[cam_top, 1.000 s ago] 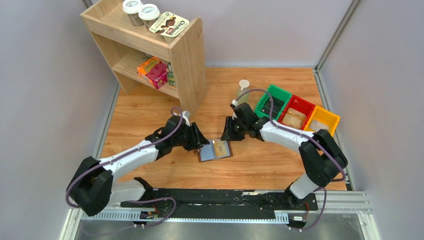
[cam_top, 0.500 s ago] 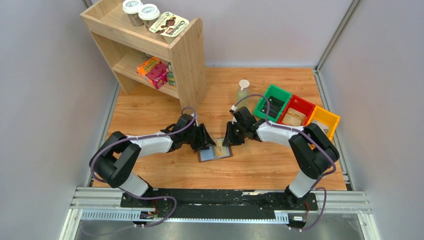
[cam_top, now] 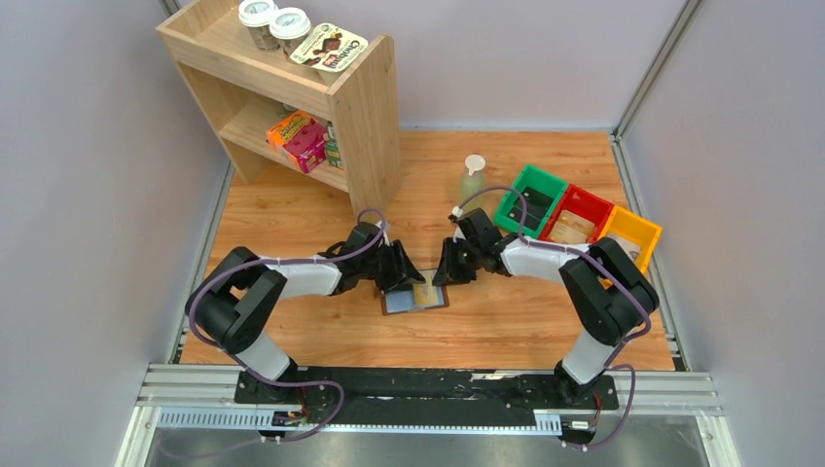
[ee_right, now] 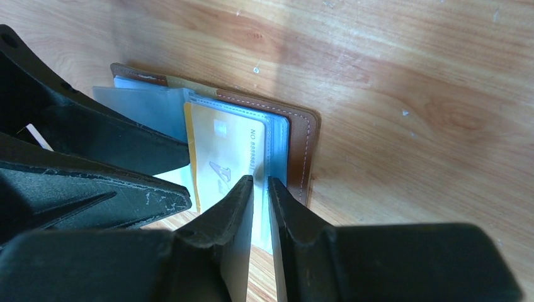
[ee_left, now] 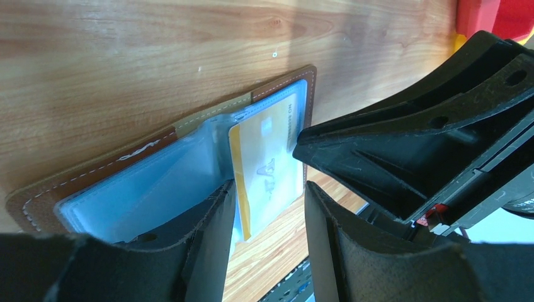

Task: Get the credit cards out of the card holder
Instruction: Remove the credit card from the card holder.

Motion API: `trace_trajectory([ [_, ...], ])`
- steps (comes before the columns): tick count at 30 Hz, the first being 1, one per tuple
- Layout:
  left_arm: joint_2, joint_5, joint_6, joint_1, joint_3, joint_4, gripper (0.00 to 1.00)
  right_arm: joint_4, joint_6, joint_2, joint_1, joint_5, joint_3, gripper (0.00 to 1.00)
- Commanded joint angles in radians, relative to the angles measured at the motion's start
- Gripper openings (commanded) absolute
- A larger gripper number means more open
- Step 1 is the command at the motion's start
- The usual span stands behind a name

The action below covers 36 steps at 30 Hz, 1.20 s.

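Note:
The card holder (cam_top: 399,303) (ee_left: 94,179) (ee_right: 303,135) lies open on the wooden table, brown leather with grey-blue pockets. A tan-gold credit card (cam_top: 426,292) (ee_left: 267,163) (ee_right: 220,145) sticks partly out of its right pocket toward the middle fold. My left gripper (cam_top: 408,282) (ee_left: 269,189) is open, one finger on the left pocket panel, the card's end showing in the gap. My right gripper (cam_top: 444,276) (ee_right: 260,180) has its jaws almost together at the card's right edge. Only a thin slit is left, and a pinch does not show.
A wooden shelf (cam_top: 292,97) with boxes and cups stands at the back left. A small bottle (cam_top: 472,178) and green (cam_top: 530,197), red (cam_top: 577,219) and yellow (cam_top: 627,236) bins sit at the back right. The two grippers nearly touch over the holder.
My left arm has folded in and brought its gripper onto the holder's left side. The right jaws have narrowed. The holder has shifted slightly to the left.

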Motion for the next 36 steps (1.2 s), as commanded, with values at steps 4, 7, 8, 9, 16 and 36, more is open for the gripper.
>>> trace_trajectory([
  [4, -0.002, 0.047, -0.073, -0.005, -0.024, 0.172, 0.52, 0.012, 0.005, 0.026, -0.002, 0.007, -0.036, 0.22],
  [7, -0.024, 0.047, -0.101, -0.005, -0.050, 0.231, 0.48, 0.015, 0.008, 0.031, -0.002, 0.006, -0.039, 0.22],
  [8, -0.037, 0.044, -0.116, -0.005, -0.055, 0.252, 0.47, 0.017, 0.008, 0.033, -0.002, 0.006, -0.040, 0.22],
  [9, -0.045, 0.038, -0.125, -0.005, -0.064, 0.261, 0.46, 0.018, 0.010, 0.033, -0.002, 0.006, -0.042, 0.22],
  [16, -0.085, 0.016, -0.208, -0.005, -0.113, 0.395, 0.37, 0.025, 0.014, 0.039, -0.003, 0.006, -0.048, 0.22],
  [36, 0.025, 0.024, -0.156, -0.045, -0.083, 0.372, 0.38, 0.032, 0.020, 0.043, 0.000, 0.000, -0.045, 0.21],
])
